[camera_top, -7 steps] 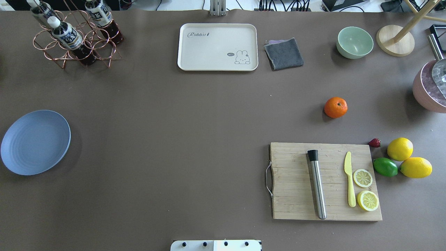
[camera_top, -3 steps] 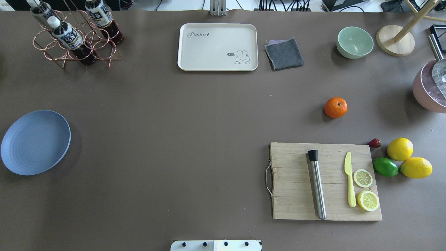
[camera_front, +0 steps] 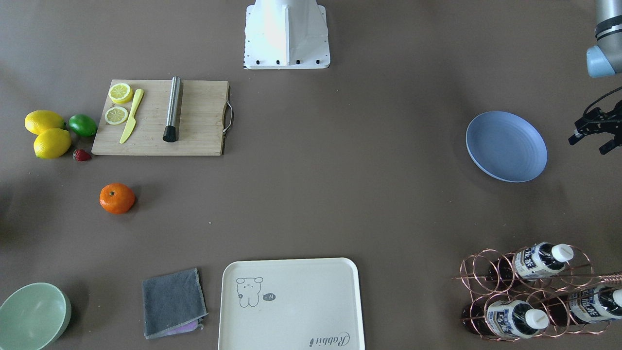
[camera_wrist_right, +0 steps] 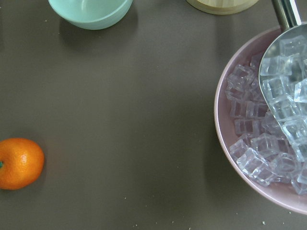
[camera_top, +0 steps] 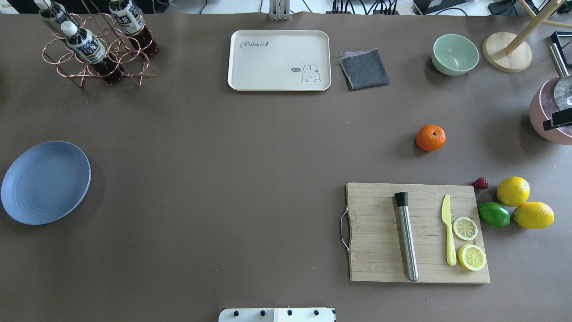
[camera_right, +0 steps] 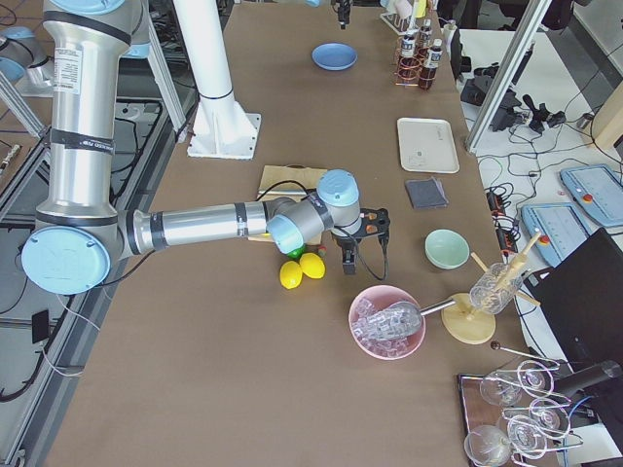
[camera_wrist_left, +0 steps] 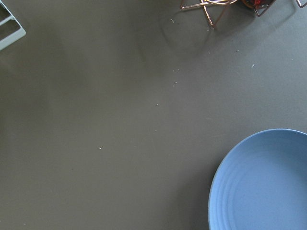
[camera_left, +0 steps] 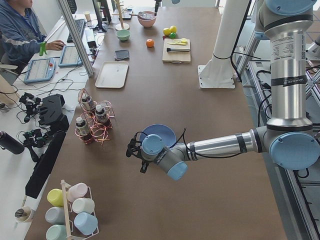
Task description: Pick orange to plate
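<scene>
The orange [camera_top: 431, 137] lies alone on the brown table at the right, beyond the cutting board; it also shows as the orange [camera_wrist_right: 19, 163] at the left edge of the right wrist view. The pale blue plate [camera_top: 44, 182] rests bare at the far left. My left gripper [camera_front: 590, 143] hovers just outside the plate [camera_front: 506, 146], fingers spread, open and holding nothing. My right gripper [camera_right: 362, 251] hangs between the lemons and the pink bowl, to the right of the orange. Only a black sliver of it [camera_top: 557, 120] enters the overhead view, so I cannot tell its state.
A cutting board [camera_top: 418, 232] carries a steel muddler, a yellow knife and lemon slices. Two lemons [camera_top: 513, 191], a lime [camera_top: 494, 214] and a strawberry lie beside it. A pink ice bowl [camera_top: 543, 112], green bowl [camera_top: 455, 54], grey cloth [camera_top: 364, 68], cream tray [camera_top: 279, 60] and bottle rack [camera_top: 96, 44] line the edges.
A black part of my right gripper has come into the overhead view at the right edge, over the pink bowl. The orange, the plate and everything else have stayed put.
</scene>
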